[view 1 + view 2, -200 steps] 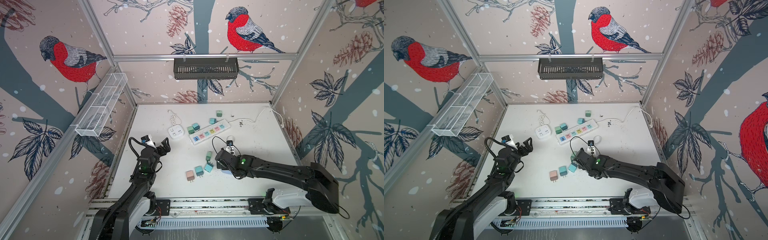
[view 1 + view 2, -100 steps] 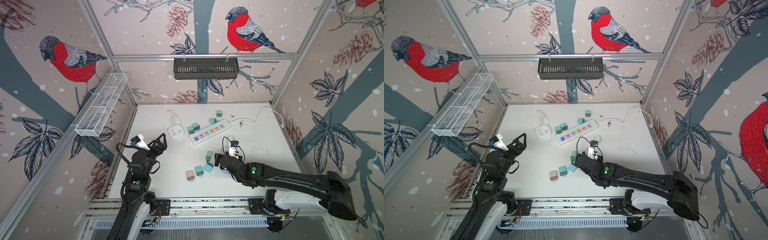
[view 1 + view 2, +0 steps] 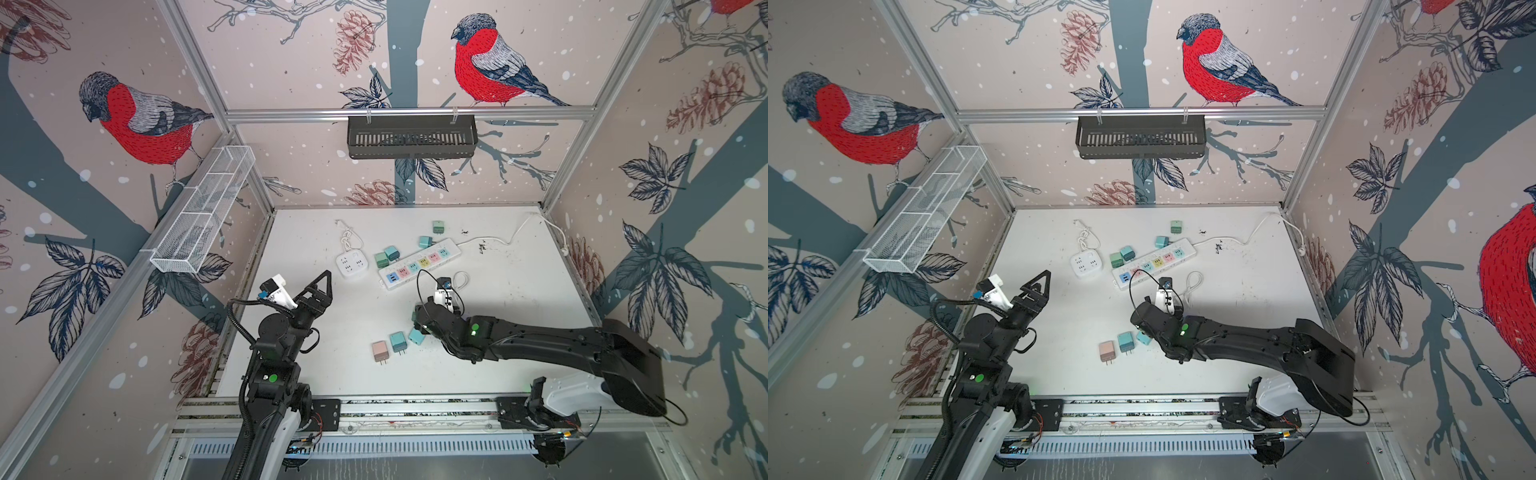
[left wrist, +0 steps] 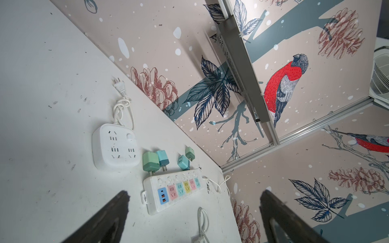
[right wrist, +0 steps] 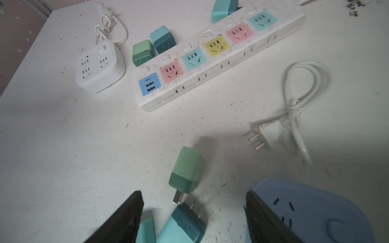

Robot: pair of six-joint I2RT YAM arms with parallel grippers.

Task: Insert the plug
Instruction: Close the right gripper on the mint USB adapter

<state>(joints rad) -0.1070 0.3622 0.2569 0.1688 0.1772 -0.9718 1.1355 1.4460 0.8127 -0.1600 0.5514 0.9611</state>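
The right tool stands part-open above the desk, its fingers around no plug. A teal plug lies on the desk, well apart from the power strip, with a green plug between them. The left tool gapes wide and empty.

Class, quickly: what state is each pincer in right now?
Left pincer: open, empty.
Right pincer: open, above the desk, not gripping anything.

arms — matte black, green dots | left gripper — black triangular fingers | white wrist cameras
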